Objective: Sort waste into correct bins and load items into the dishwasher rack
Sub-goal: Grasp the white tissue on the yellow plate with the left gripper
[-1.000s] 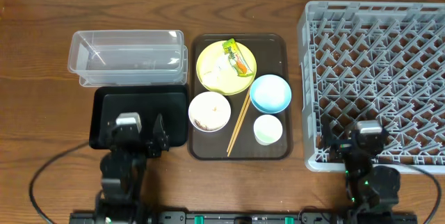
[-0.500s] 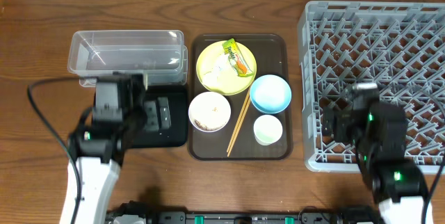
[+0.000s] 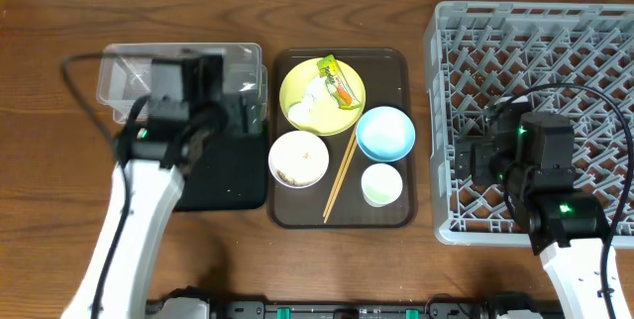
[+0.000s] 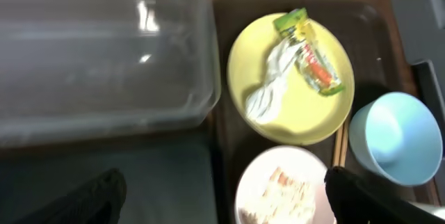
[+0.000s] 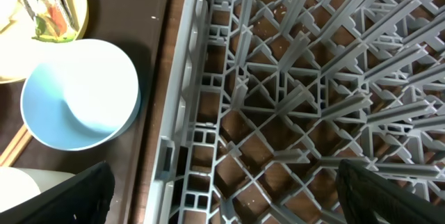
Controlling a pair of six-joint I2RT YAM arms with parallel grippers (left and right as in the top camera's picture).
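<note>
On the brown serving tray point(image 3: 398, 61) stand a yellow plate point(image 3: 297, 91) with the green-and-orange wrapper point(image 3: 335, 79) and crumpled white paper point(image 3: 315, 103), a white bowl point(image 3: 298, 158) with rice, a light blue bowl point(image 3: 385, 133), a pale cup point(image 3: 381, 184) and chopsticks point(image 3: 340, 178). My left gripper point(image 3: 241, 113) is open and empty, hovering over the edge between the clear container point(image 3: 178, 81) and the black tray point(image 3: 223, 175); in the left wrist view point(image 4: 222, 206) it is to the left of the white bowl. My right gripper point(image 3: 483, 160) is open and empty above the grey rack's point(image 3: 540, 42) front-left part, as the right wrist view point(image 5: 229, 196) shows.
The left wrist view shows the plate point(image 4: 313, 113), wrapper point(image 4: 309, 53), paper point(image 4: 271, 85), blue bowl point(image 4: 396, 137) and clear container point(image 4: 104, 50). The right wrist view shows the rack wall point(image 5: 184, 113), blue bowl point(image 5: 80, 102) and cup point(image 5: 31, 189). Bare wooden table point(image 3: 59, 160) lies on the left.
The left arm rose, and both arms moved away from the table's front edge. The left now hangs over the bins beside the serving tray, the right over the rack's front-left part.
</note>
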